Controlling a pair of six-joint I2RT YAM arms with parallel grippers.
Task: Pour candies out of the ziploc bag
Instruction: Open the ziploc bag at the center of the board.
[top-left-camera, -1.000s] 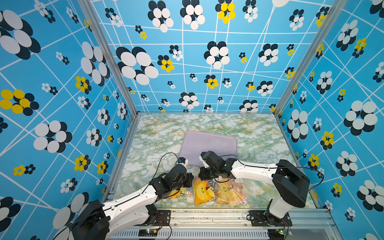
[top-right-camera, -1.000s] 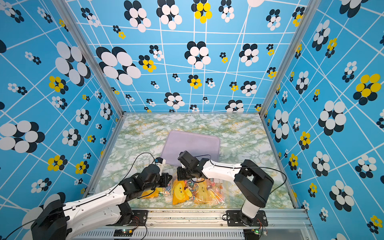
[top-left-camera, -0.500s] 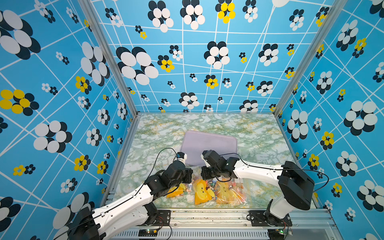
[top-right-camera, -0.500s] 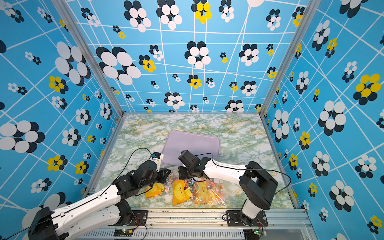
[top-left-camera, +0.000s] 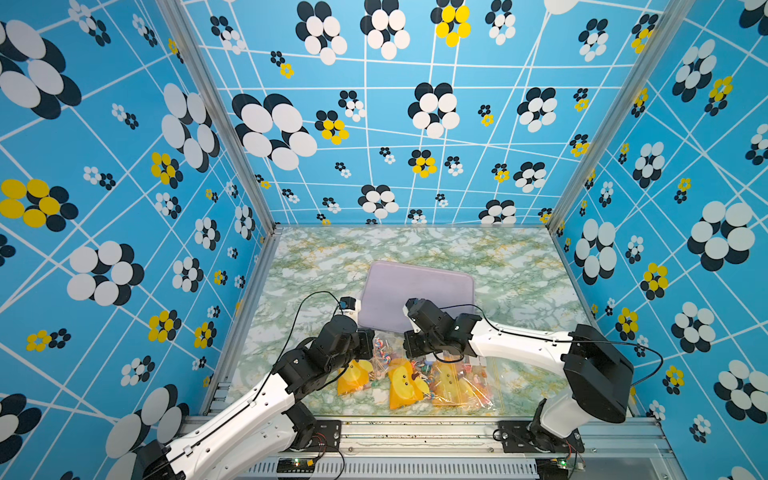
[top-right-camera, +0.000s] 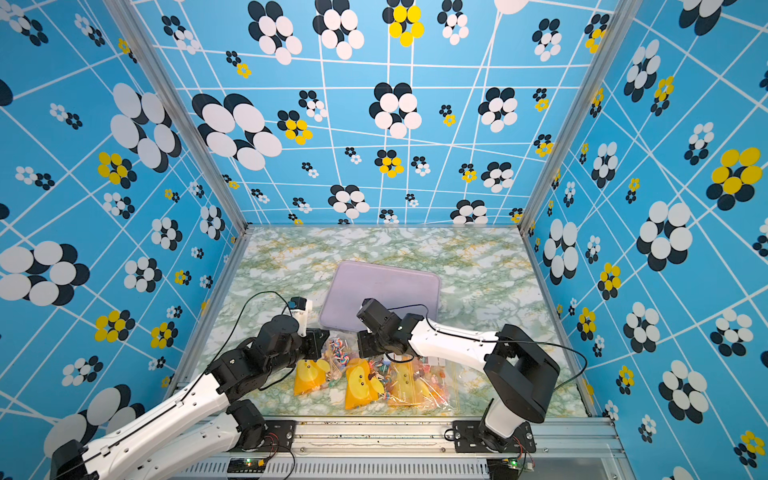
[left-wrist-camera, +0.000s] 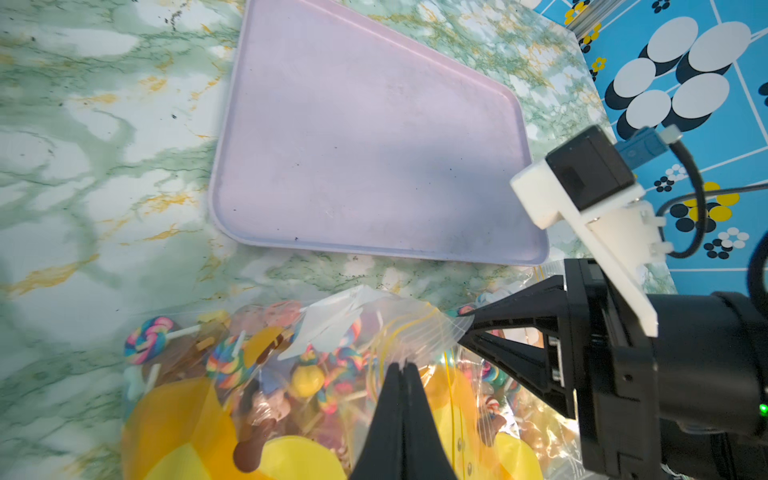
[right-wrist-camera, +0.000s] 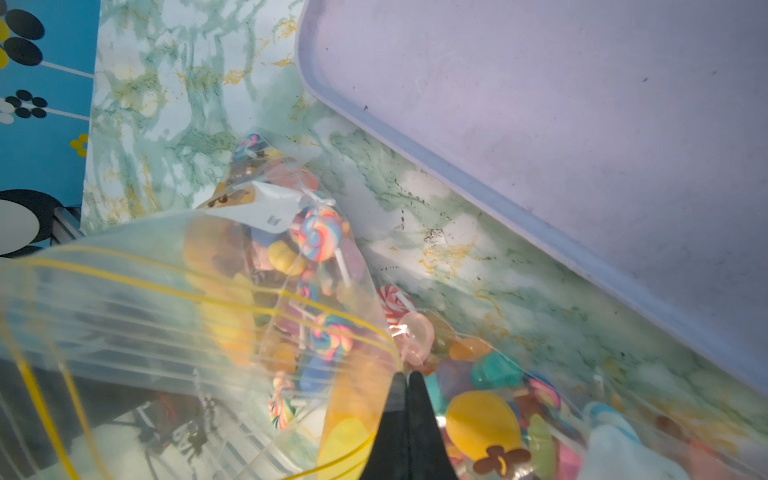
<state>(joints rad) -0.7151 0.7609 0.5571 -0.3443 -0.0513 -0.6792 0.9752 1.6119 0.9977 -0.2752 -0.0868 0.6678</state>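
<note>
- The ziploc bag (top-left-camera: 451, 384) lies on the marbled table (top-left-camera: 415, 245) near its front edge, just in front of the lilac tray (top-left-camera: 415, 291). Its clear film is hard to trace in both top views and shows mostly by glare.
- The candies (left-wrist-camera: 224, 361) sit inside the bag, heaped toward the end nearest the tray. They are swirl lollipops on pale sticks with small pink, teal and brown pieces, and every one I can make out is behind film.
- Large yellow shapes (top-left-camera: 403, 382) lie among them (some carry dark dots), and I cannot tell what they are.
- The left gripper (left-wrist-camera: 402, 368) has its fingers pressed together, pinching a fold of the bag's film at the tips. In both top views the wrist body hides those tips.
- The right gripper (right-wrist-camera: 408, 376) is likewise closed tip to tip on the film, right where a yellow zip line (right-wrist-camera: 166, 286) ends. The left wrist view shows its tips meeting on the bag's edge, just beside the left gripper's.
- The zip lines bow in wide curves between the two grips. Whether the mouth is parted or sealed cannot be told.
- Near the right wrist camera the film is blurred, and the bag's far end is cut off in both wrist views.
</note>
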